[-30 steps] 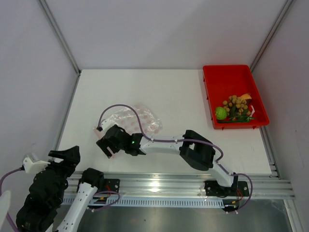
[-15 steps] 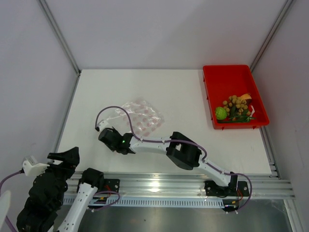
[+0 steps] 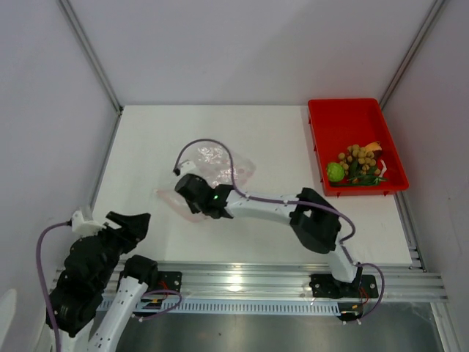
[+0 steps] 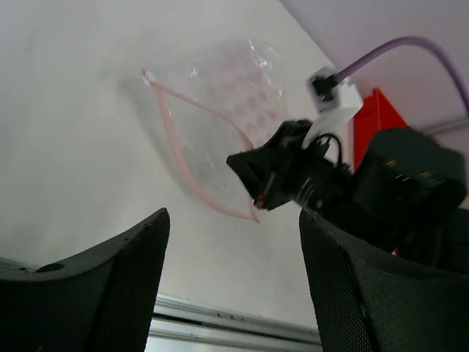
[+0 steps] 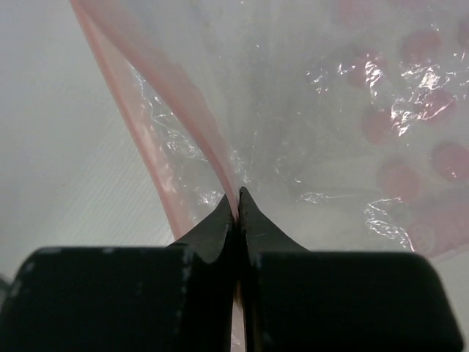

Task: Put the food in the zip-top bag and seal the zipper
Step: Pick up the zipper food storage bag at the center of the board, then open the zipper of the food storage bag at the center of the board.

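Right gripper (image 5: pixel 237 196): fingers pressed together, pinching one zipper (image 5: pixel 192 125) strip at bag mouth. Zip-top bag (image 3: pixel 223 163) lies on table (image 3: pixel 139 139), left of centre, body spreading beyond fingertips, two mouth strips parted. Left gripper (image 4: pixel 233 227): fingers spread wide, holding nothing, apart from bag. Food (image 3: pixel 357 164) sits in red tray (image 3: pixel 322 110), far right, well apart from bag.

I see the zip-top bag (image 5: pixel 308 132) as thin, crinkly, glossy clear plastic, the table (image 3: pixel 146 139) matt white, the red tray (image 3: pixel 344 126) smooth plastic.
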Available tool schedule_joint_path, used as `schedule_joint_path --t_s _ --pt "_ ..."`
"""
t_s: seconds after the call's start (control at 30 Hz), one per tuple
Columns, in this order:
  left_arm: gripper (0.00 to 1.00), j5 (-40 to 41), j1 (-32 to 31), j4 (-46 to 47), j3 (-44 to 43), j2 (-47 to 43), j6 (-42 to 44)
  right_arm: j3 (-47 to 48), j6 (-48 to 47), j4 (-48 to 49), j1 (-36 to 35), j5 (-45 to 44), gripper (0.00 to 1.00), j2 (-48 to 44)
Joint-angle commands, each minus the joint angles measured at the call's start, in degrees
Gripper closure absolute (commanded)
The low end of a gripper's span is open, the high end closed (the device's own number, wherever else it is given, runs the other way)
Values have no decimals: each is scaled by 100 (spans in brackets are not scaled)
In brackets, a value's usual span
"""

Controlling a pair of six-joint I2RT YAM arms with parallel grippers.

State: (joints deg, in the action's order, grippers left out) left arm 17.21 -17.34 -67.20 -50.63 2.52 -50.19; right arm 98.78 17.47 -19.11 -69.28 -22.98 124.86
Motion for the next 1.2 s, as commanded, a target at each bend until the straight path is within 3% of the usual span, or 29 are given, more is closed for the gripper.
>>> schedule_joint_path --t_s 0.0,0.1,0.27,0.57,0.9,1.1,1.17 --pt "26 -1392 -6 1022 254 503 554 -551 958 363 527 765 100 -1181" --pt "28 -2139 -6 1515 501 574 590 -1228 1468 671 845 1611 100 -1893" --pt "30 -2538 -6 2123 914 626 423 -1765 1680 813 1144 2200 100 -2746" --pt "23 -2872 -6 2588 1169 995 335 -2117 1715 883 1074 2448 100 -3231" --pt "23 -3022 -6 3283 1705 1566 221 -2205 1812 1006 723 2316 100 -3433" --pt "31 -3110 -15 3564 2083 1804 264 -2232 1909 1138 670 2412 100 -3538" --pt "39 -2987 -6 3582 2075 1865 326 -2267 1953 1225 670 2509 100 -3608"
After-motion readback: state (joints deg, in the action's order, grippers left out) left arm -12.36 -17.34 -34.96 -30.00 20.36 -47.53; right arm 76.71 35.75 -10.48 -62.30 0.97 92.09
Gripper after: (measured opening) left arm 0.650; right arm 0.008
